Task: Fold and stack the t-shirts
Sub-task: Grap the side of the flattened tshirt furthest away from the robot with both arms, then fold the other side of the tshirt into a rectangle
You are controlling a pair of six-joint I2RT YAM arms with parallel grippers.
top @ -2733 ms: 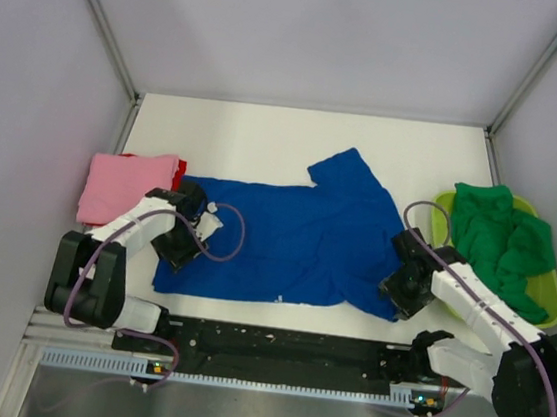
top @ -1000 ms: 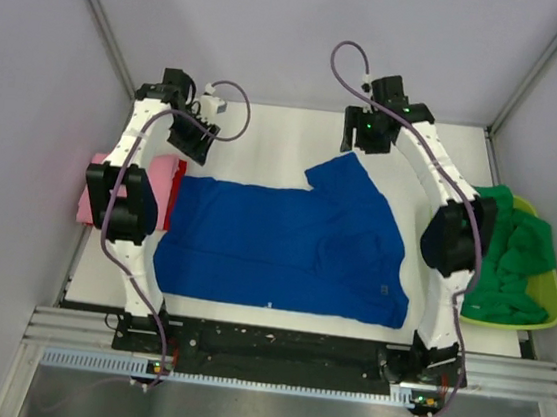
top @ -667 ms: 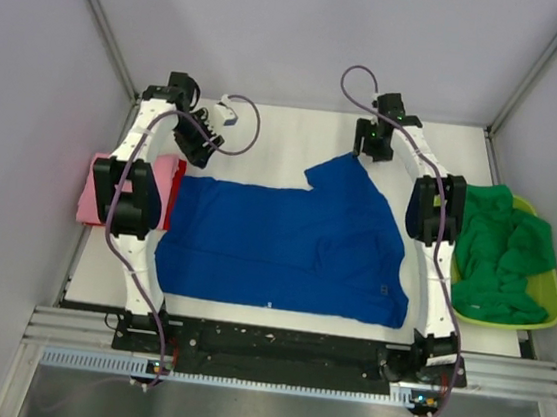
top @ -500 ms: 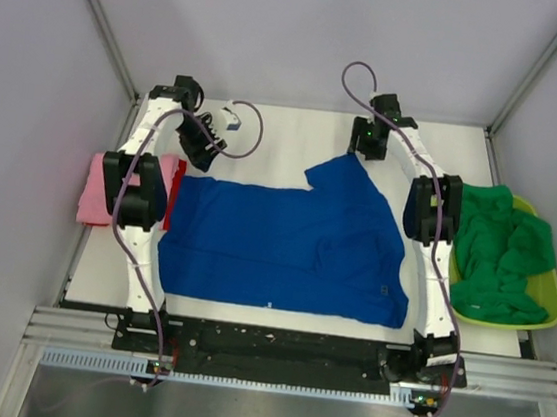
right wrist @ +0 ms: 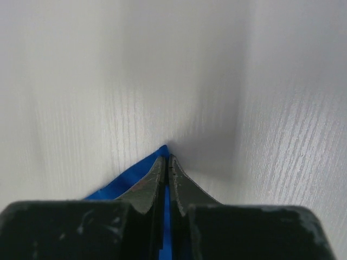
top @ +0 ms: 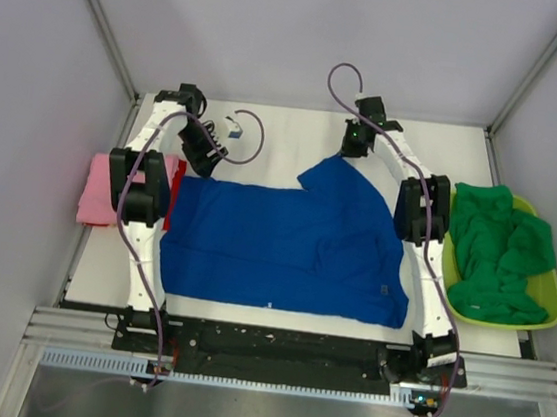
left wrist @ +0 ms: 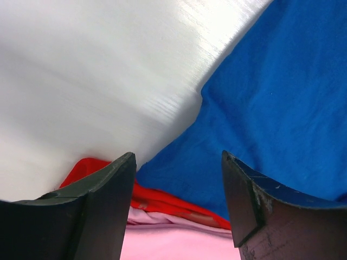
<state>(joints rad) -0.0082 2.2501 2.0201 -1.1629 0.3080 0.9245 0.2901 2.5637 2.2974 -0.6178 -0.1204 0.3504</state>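
Across the middle of the white table [top: 287, 129], I see the royal-blue t-shirt [top: 285, 239] spread flat, with one sleeve pointing to the far side. At the right edge, crumpled green t-shirts [top: 500, 249] fill a lime-green basket [top: 551, 300]. At the left edge lies the folded pink t-shirt [top: 102, 193]. A red cloth [top: 176, 192] shows along its right side, just beside the blue shirt's left end. My right gripper [right wrist: 167, 162] sits at the far tip of that sleeve, its fingers [right wrist: 145, 189] pressed together with blue cloth pinched between them. My left gripper [left wrist: 179, 157] hangs over the blue shirt's far-left corner, jaws wide apart and holding nothing.
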